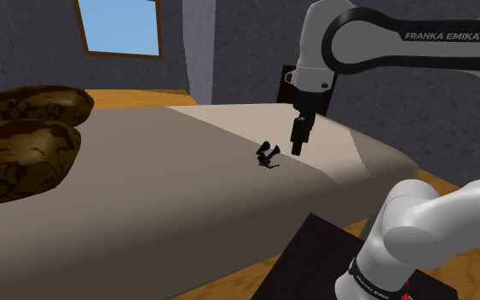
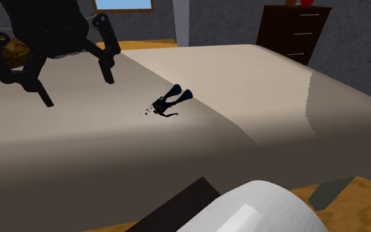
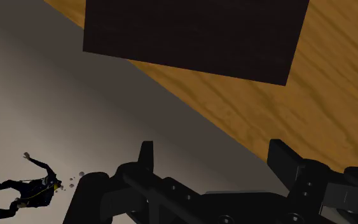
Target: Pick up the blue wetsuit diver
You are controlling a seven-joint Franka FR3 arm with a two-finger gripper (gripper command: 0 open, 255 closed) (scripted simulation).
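The small near-black diver figure (image 2: 166,104) is showing deep blue fins. The plain bed cover (image 1: 144,204) is looking beige, the two rounded pillows (image 1: 20,158) are wearing mottled brown-and-gold blotches, and the grained wooden floor (image 3: 254,108) is glowing orange-brown.

Dark diver figure (image 3: 34,189) on bed (image 3: 75,108), gripper (image 3: 213,154) spread apart nearby

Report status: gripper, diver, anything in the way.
Gripper open, over bed, holding nothing. Blue diver flat on bed, outside the jaws. Pillows well away.
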